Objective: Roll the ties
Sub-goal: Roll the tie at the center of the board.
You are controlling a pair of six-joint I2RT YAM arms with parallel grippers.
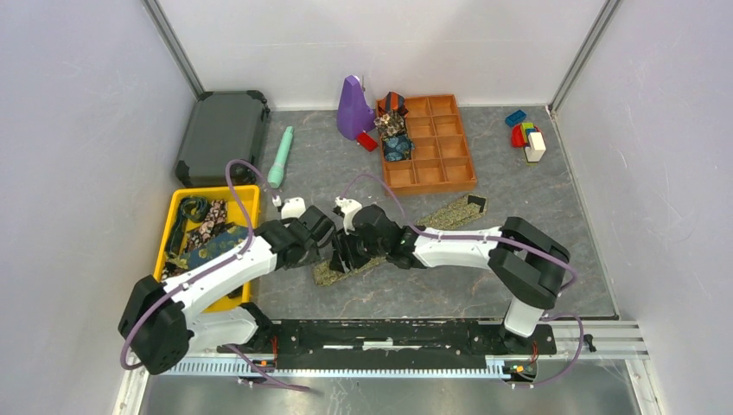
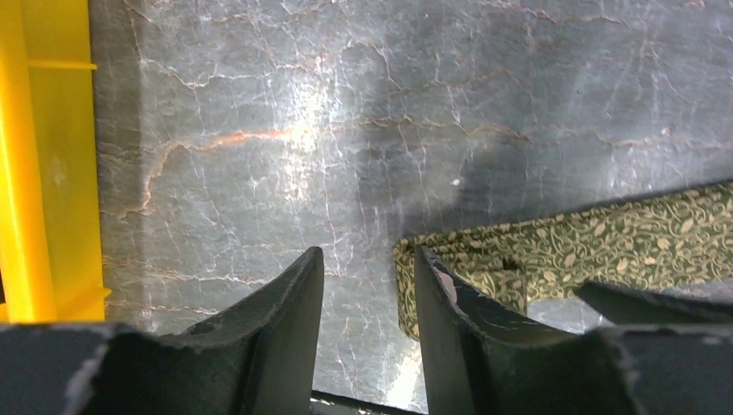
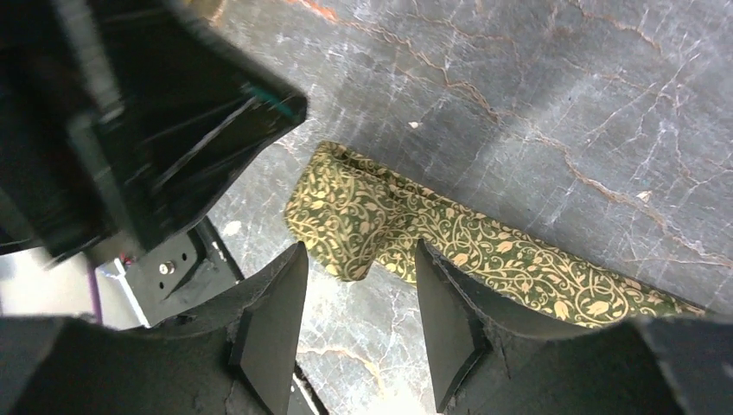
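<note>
Risks first. Both arms are crowded over one spot mid-table (image 1: 536,259), wrists almost nose to nose, so the main hazard I see is the two heads knocking if either swings inward. Next, the olive-gold tie (image 1: 449,213) lies flat and diagonal on the table, its tail running off toward the compartment tray (image 1: 432,186). Nothing pins that tail, so I'd expect it to drag or skew during rolling and give a cone, not a coil. The folded end (image 3: 346,216) is one loose turn and looks likely to flop open. The left gripper (image 2: 367,259) is spread with bare table between its fingers (image 2: 449,294) and the tie's end just beside one of them, so closing here would catch nothing. The right gripper (image 3: 360,251) is spread too, with the fold's corner lying between its tips, not pinched as far as I can tell. Materials: the table is grey marble-look, glossy with glare, probably slick under cloth. The tie is thin, limp fabric, olive with a gold vine-and-leaf print. The fingers are hard, black, curved to tapering tips and scuffed along the edges. There are more ties (image 1: 207,229) in the yellow bin (image 1: 216,188), and coils (image 1: 393,130) in the tray.
</note>
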